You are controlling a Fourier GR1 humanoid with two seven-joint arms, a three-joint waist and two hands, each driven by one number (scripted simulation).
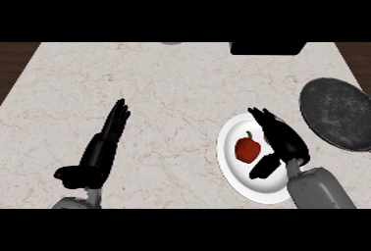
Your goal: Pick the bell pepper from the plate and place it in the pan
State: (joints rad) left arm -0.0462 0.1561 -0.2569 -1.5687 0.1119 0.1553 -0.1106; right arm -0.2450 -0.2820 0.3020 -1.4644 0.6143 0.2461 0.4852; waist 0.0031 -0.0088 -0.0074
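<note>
The red bell pepper (248, 150) sits on the white plate (253, 188), a little toward nine o'clock from the plate's middle, its green stem pointing up toward twelve. Its long axis runs roughly twelve to six, from the stem down to the blunt end.

My right hand (285, 141) is over the same plate, just beside the pepper on its three o'clock side. My fingers (262, 115) stretch toward eleven o'clock, past the stem end, and my thumb (262, 166) splays down toward seven, below the pepper. So the hand is spread open with nothing in it, and the pepper lies in the wide gap between thumb and fingers. From this steep angle I cannot tell whether I am hovering above it or already brushing its side.

My left hand (101, 147) rests well apart at nine o'clock on the desk (174, 88), fingers straight and pointing toward one o'clock, holding nothing. It is much the farther of the two, so I judge this pick belongs to my right.

The dark pan (339, 113) lies at about two o'clock from the pepper, near the plate's rim at the desk's right edge. I reckon the coming move means sliding toward nine o'clock and closing across the pepper's short axis, then carrying it toward two o'clock.
</note>
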